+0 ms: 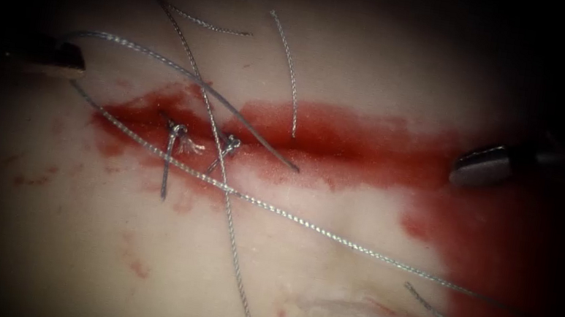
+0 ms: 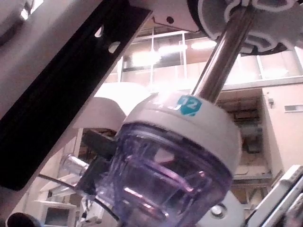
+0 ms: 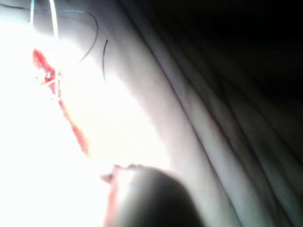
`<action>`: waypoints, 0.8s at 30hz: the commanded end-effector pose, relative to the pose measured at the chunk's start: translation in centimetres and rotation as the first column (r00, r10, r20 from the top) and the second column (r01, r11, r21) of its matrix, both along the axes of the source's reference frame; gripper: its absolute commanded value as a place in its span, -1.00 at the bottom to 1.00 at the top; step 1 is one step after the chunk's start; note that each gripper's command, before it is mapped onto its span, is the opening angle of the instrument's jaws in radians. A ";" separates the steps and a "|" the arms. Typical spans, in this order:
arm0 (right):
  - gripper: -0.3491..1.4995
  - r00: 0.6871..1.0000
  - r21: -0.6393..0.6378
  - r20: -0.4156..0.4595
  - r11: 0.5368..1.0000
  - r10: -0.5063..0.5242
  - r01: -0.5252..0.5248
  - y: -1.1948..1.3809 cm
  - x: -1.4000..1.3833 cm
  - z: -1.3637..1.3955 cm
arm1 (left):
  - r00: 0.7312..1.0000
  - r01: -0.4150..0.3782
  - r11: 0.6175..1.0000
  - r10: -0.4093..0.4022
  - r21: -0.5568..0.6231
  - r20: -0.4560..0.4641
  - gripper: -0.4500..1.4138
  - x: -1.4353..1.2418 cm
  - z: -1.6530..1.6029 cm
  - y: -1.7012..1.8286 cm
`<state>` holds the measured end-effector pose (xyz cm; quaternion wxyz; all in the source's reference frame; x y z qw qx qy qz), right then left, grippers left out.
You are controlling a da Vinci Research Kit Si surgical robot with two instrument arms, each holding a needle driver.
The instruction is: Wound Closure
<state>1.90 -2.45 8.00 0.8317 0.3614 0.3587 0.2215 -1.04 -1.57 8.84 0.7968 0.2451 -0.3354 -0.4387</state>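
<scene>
I see left tool (image 1: 53, 54) gripping thread, strand running right across cut (image 1: 315, 137); right tool (image 1: 488, 165) well apart, grip unclear

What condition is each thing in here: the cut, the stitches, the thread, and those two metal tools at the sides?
Cut: still gaping, with red fluid along it.
Knots: two tied across the cut near its left end.
Thread: long strand lying slack across the tissue.
Cut ends of thread: lying loose on the tissue.
Left tool: tip at the left edge, thread running from it.
Right tool: tip at the cut's right end, holding nothing.
</scene>
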 end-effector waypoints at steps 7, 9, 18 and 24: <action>-0.07 0.981 0.059 -0.090 0.982 -0.174 0.180 -0.10 0.28 -0.13 | 0.956 0.166 0.936 -0.230 0.310 0.182 -1.00 0.05 0.18 0.07; -0.02 0.974 0.059 -0.098 0.976 -0.205 0.212 -0.20 0.42 -0.17 | 0.943 0.181 0.927 -0.258 0.328 0.209 -1.00 0.06 0.18 0.08; 0.03 0.956 0.022 -0.081 0.959 -0.281 0.283 -0.53 1.11 -0.31 | 0.892 0.228 0.904 -0.343 0.361 0.295 -1.00 0.00 0.14 0.09; -1.00 0.945 0.018 -0.091 0.948 -0.315 0.318 -0.54 1.23 -0.29 | 0.891 0.227 0.901 -0.345 0.368 0.294 -1.00 0.01 0.13 0.10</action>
